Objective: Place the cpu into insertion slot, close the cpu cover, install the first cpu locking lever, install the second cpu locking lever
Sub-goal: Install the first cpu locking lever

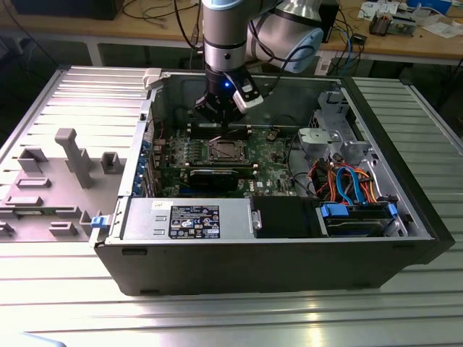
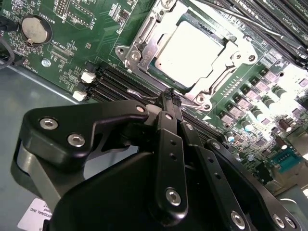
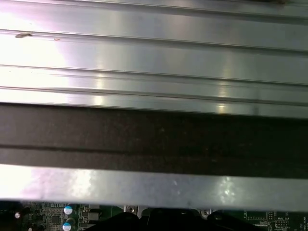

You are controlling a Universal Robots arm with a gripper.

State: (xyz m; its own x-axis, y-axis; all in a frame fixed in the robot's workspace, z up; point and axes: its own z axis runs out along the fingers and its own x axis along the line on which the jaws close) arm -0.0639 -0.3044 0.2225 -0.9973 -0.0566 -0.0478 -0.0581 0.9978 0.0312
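Ribbed metal table [image 1: 239, 318], wooden workbench [image 1: 405, 43] behind with cables [image 1: 155, 11], bright glare on the table's slats

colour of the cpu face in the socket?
Silvery, pale metal: the cpu shows best in the second wrist view, framed by the cpu cover.

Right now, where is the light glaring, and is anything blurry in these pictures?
In the second wrist view, glare washes out the cpu face and the board's edge beyond it, while the near gripper looks sharp. In the first wrist view, bright patches streak the ribbed metal table. The exterior view is evenly lit, with sheen on the table's front.
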